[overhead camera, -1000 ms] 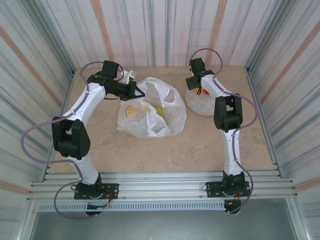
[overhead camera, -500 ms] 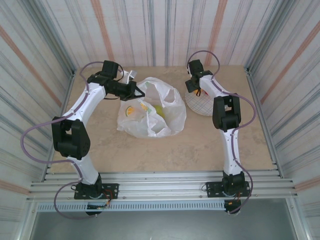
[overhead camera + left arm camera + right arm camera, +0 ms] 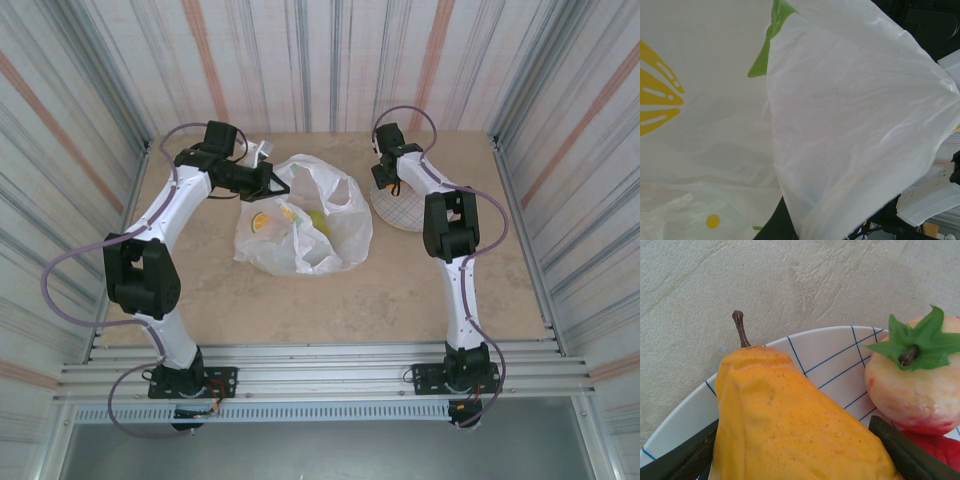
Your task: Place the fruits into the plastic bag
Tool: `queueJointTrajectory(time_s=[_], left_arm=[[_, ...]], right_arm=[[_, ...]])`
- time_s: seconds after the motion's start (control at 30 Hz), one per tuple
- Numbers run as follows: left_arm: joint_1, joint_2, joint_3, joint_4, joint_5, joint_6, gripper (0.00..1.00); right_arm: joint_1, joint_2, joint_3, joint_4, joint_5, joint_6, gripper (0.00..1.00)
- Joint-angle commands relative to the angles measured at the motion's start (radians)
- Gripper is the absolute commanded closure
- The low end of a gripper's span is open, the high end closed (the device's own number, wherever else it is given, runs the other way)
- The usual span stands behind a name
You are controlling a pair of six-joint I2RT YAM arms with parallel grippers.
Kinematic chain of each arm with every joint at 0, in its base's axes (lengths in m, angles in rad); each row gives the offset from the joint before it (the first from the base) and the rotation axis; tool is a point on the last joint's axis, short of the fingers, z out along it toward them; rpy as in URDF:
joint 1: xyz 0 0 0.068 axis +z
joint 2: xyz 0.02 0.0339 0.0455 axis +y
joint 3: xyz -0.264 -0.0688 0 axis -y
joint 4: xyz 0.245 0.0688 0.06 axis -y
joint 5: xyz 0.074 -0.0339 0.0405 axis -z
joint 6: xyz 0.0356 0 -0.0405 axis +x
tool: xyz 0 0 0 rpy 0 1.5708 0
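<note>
The white lemon-print plastic bag [image 3: 305,228] lies mid-table with a green fruit [image 3: 318,220] inside it. My left gripper [image 3: 273,182] is shut on the bag's upper left edge, and its film [image 3: 850,125] drapes over one dark finger [image 3: 775,227]. My right gripper [image 3: 386,172] hangs over the left rim of the grid plate [image 3: 408,210]. It is closing on an orange pear [image 3: 790,425], with a dark finger [image 3: 912,452] on each side. A pale peach with a green leaf [image 3: 910,390] sits on the plate to the right, over something red [image 3: 935,450].
The plate's rim [image 3: 685,415] runs under the pear, and bare beige tabletop [image 3: 790,280] lies beyond it. Striped walls close in the table [image 3: 400,290] on three sides. Open tabletop lies in front of the bag.
My right gripper has moved slightly down, toward the plate's left rim. The left arm and the bag have not moved.
</note>
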Motion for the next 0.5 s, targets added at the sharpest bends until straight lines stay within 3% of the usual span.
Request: queueJointTrajectory(time_s=[0.0, 0.23, 0.47], left_arm=[[-0.005, -0.018, -0.01, -0.001, 0.018, 0.003, 1.0], [-0.005, -0.019, -0.01, -0.001, 0.018, 0.003, 1.0], [-0.005, -0.018, -0.011, -0.003, 0.014, 0.004, 1.0]], right_arm=[[0.003, -0.067, -0.004, -0.016, -0.041, 0.031, 0.36], [-0.005, -0.275, -0.172, 0.033, -0.164, 0.147, 0.38], [0.001, -0.69, -0.654, 0.224, -0.378, 0.365, 0.39]])
